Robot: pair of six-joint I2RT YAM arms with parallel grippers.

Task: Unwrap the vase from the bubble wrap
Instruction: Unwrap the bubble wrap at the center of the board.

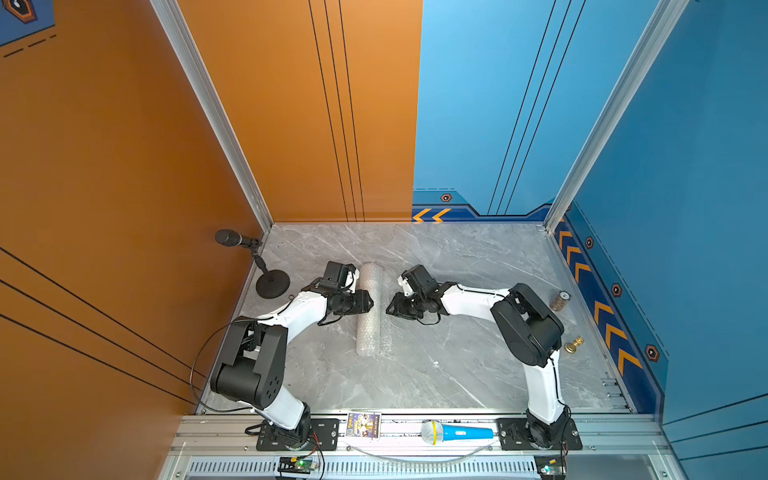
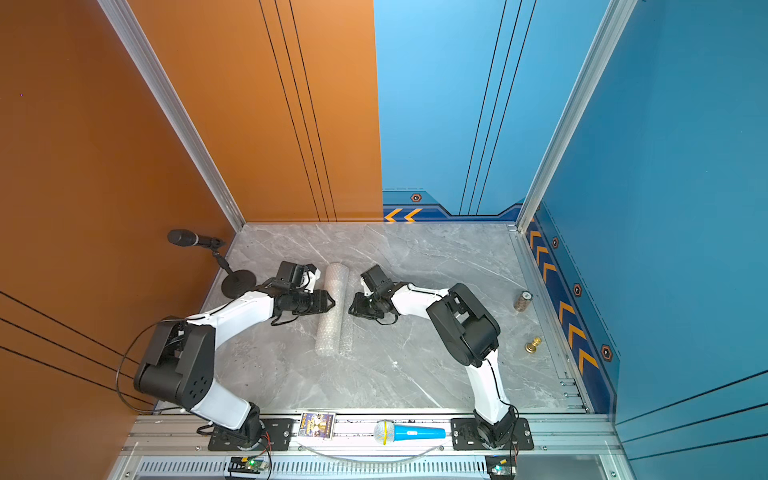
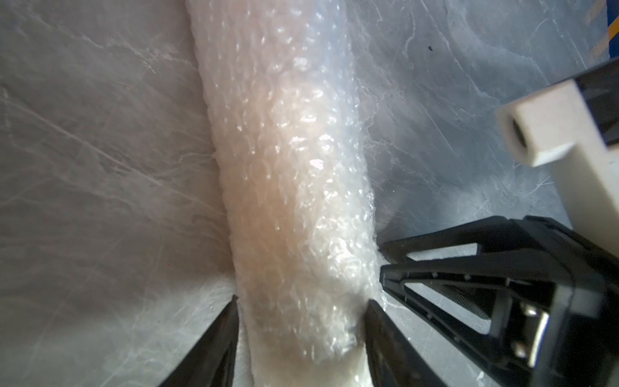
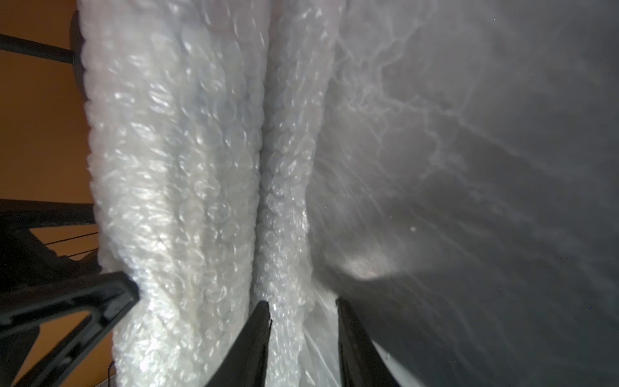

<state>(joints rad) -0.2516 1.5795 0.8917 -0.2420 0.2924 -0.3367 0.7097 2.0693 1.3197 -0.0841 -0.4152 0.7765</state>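
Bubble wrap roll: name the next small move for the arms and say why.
Probably close the right gripper on the loose flap. Its jaws stand apart with that flap's edge between them, while the left gripper clamps the roll of bubble wrap from both sides, so the roll should hold when the flap is pulled.

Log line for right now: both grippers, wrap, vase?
left gripper: shut on bubble wrap roll | right gripper: open, astride loose flap | vase: not visible, inside wrap
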